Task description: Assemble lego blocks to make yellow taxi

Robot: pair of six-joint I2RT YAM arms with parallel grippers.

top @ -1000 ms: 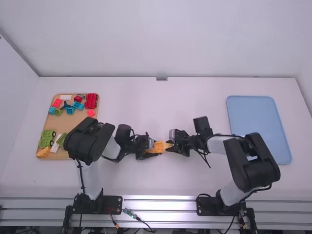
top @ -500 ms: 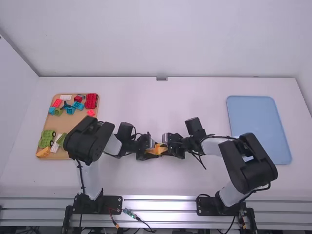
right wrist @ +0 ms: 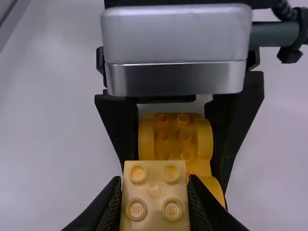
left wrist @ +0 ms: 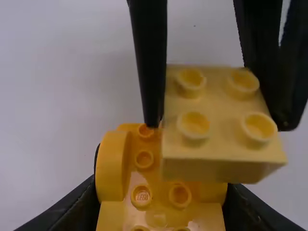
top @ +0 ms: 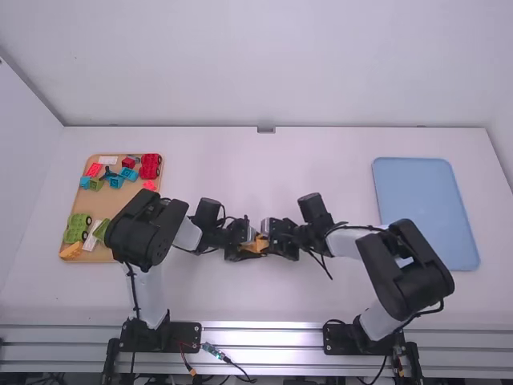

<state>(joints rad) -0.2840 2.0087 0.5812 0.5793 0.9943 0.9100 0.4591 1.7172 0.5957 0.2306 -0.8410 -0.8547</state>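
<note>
Near the table's middle, the left gripper (top: 247, 245) and the right gripper (top: 271, 241) face each other, with a yellow car body (top: 258, 244) between them. In the left wrist view the left gripper (left wrist: 161, 197) is shut on the studded car body (left wrist: 144, 192) with rounded fenders. A pale yellow brick with studs (left wrist: 216, 120) overlaps one side of it, pinched by the other arm's black fingers. In the right wrist view the right gripper (right wrist: 155, 197) is shut on this brick (right wrist: 154, 180); behind it is the car body (right wrist: 174, 137). Contact between brick and body cannot be told.
On the left lies a brown tray (top: 120, 210) with red, blue and green blocks, a green wheeled base (top: 78, 228) and a yellow piece (top: 71, 250). A blue tray (top: 425, 212) lies on the right.
The right gripper has moved left, bringing its brick close in to the car body, with less yellow showing between the grippers. The left arm has barely shifted.
</note>
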